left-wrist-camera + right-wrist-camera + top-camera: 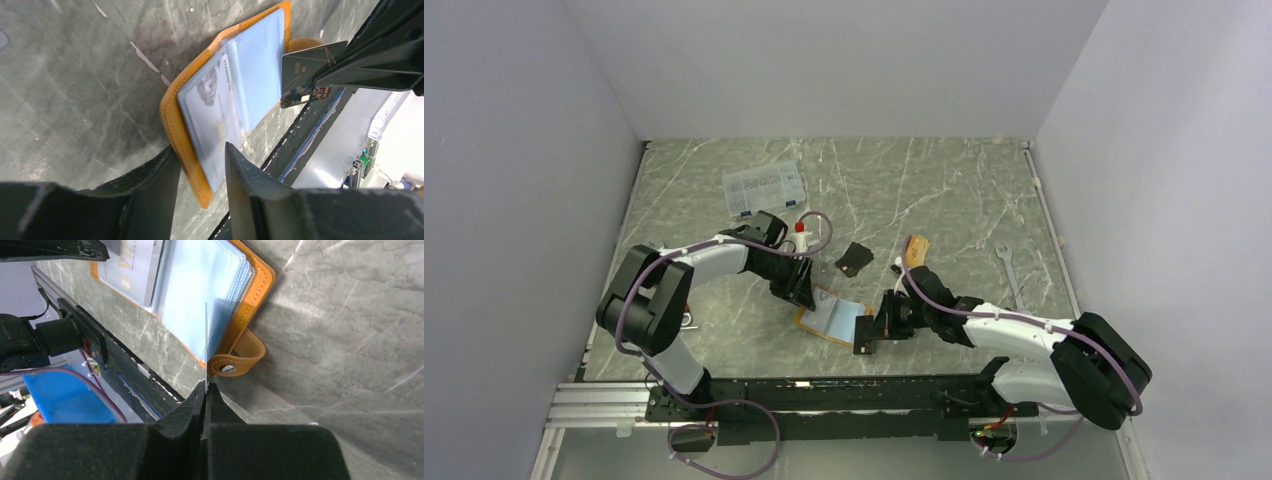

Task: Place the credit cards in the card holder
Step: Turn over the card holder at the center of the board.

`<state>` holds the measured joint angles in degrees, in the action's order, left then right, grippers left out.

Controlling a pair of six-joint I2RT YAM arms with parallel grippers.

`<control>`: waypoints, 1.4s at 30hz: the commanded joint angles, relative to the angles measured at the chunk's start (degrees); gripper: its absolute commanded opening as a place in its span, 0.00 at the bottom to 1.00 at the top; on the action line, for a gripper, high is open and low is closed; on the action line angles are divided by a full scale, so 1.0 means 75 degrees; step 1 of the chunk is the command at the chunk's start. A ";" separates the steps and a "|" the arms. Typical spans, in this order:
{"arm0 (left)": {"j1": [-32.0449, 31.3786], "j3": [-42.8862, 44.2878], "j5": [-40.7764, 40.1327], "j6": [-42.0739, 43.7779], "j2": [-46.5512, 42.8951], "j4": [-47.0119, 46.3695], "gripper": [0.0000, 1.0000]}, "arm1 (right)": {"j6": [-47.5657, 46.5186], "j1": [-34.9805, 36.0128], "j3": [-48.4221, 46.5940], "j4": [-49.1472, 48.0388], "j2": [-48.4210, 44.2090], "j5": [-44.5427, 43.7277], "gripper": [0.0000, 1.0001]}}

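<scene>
though white-veined, grey table (944, 190), pale walls (824, 60)

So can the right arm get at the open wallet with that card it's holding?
Probably yes. The right gripper holds the black card right at the tab side of the card holder, with nothing between them; the left gripper sits at the opposite edge, out of the way.

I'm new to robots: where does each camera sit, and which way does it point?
Top external: above and behind, looking down at the table; left arm and right arm show.
Left wrist: on the left arm, looking along the left gripper at the open card holder.
Right wrist: on the right arm, looking along the right gripper pinching a black card edge-on.
Shared: both wrist views show card holder and card.
</scene>
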<state>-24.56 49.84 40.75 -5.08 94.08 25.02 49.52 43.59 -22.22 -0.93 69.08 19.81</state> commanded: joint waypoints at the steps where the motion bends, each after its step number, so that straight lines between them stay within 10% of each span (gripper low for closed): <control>1: -0.0053 0.0177 0.0197 0.0228 0.0201 0.0137 0.39 | 0.0130 -0.0009 0.0425 -0.0289 -0.0387 -0.0102 0.00; 7: -0.0054 0.0253 0.0195 0.0283 0.0194 0.0162 0.24 | 0.0366 -0.0362 0.1199 -0.0983 -0.0903 0.0639 0.00; 24: -0.0054 0.0382 0.0092 0.0395 0.0043 0.0186 0.24 | 0.0097 -0.0687 0.1399 -0.1761 -0.1839 0.1675 0.00; 42: -0.0052 0.0393 0.0196 0.0448 0.0000 0.0215 0.23 | 0.0089 -0.0716 0.1415 -0.2306 -0.0218 0.1860 0.00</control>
<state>-24.95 50.94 41.12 -3.57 95.50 26.33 50.57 38.44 -11.49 -14.28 66.98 32.67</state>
